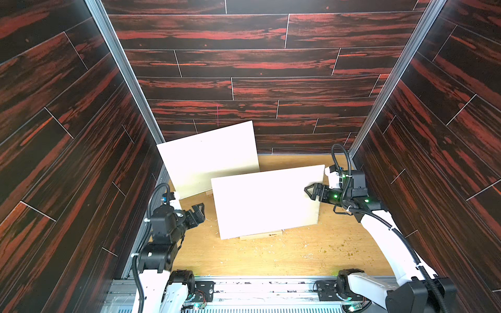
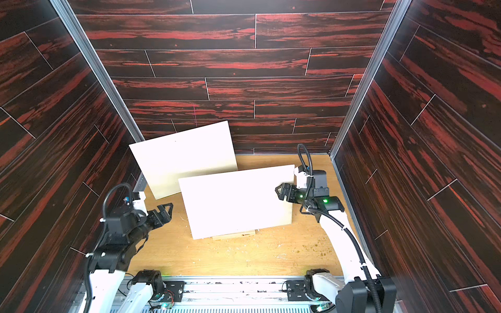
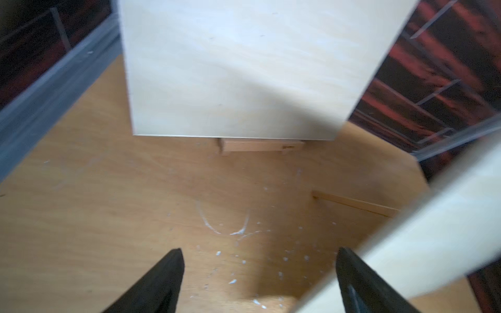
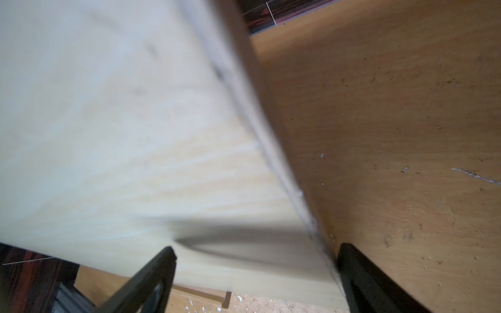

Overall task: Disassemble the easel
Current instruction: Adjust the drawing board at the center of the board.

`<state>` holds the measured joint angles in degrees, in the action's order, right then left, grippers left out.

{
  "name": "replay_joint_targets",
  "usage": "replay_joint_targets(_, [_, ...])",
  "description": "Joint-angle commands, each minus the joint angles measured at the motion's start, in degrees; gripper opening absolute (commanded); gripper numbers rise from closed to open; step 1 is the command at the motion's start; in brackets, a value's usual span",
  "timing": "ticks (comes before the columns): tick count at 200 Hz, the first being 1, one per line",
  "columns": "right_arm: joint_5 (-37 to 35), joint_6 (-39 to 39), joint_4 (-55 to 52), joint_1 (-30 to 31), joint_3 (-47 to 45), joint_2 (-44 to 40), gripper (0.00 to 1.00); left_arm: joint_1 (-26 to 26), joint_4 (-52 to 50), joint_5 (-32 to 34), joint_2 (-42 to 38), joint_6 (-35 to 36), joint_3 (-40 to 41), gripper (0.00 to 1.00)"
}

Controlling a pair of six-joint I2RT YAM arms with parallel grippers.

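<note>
In both top views, two flat, pale wood boards stand tilted on the tan wooden surface [image 1: 271,254]: a front board [image 1: 267,200] and a back board [image 1: 208,157]. Only a thin strip of the front easel [image 1: 261,235] peeks out under its board. The left wrist view shows the back easel [image 3: 260,145] better: a small plain wood block. The left tool [image 1: 201,212] is wide and holds nothing. The right wrist view shows the right tool [image 4: 254,252] wide, with the front board's thin edge between its fingers.
</note>
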<state>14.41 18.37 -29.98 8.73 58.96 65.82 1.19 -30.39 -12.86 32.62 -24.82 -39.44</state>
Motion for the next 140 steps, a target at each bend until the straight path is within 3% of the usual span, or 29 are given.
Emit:
replay_joint_targets(1, [1.89, -0.56, -4.92, 0.42, 3.7, -1.44, 0.98, -0.14, -0.65, -9.94, 1.32, 0.81, -0.21, 0.91])
replay_joint_targets(61, [5.08, 1.48, -14.44, -0.42, 1.35, -8.62, 0.99, -0.48, 3.7, -17.33, -1.2, -3.07, 2.35, 0.88])
replay_joint_targets(96, [13.39, 1.97, -16.59, -0.39, -3.01, -13.0, 0.99, -0.49, 12.31, -21.64, -2.74, -7.38, 7.36, 0.87])
replay_joint_targets(140, [17.93, 5.24, -13.29, -0.27, -10.56, -18.66, 0.98, -0.57, 20.51, -24.74, 2.28, -7.8, 9.57, 0.85])
